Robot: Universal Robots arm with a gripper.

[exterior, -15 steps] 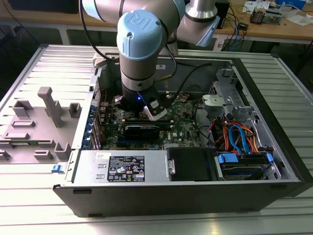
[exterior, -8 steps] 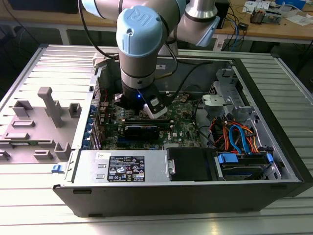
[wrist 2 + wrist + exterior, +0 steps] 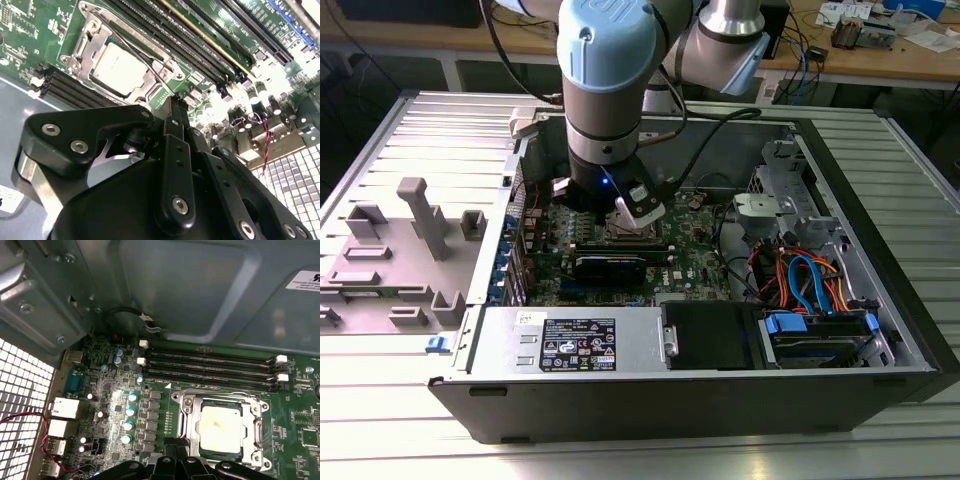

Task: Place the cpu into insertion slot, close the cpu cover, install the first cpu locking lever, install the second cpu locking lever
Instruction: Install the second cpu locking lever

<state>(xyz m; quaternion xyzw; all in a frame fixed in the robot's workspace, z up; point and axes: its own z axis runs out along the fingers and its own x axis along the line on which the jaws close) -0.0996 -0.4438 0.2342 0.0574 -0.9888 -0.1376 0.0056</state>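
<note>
The cpu [image 3: 219, 426] lies in the insertion slot [image 3: 184, 401], the cpu cover [image 3: 260, 432] seemingly flat around its edges. The gripper [image 3: 172, 107] hangs just beside the slot's six o'clock edge in the first wrist view, jaws together, memory slots [image 3: 210, 370] crowding twelve o'clock.

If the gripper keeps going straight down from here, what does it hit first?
Likely the free end of the thin locking lever, beside the silvery metal cpu cover closed over the silver-grey square cpu; the gripper sits right at that lever end, though depth is unclear.

Cpu [image 3: 218, 426] top matt metal – cover [image 3: 187, 412] shiny steel, prob.
</note>
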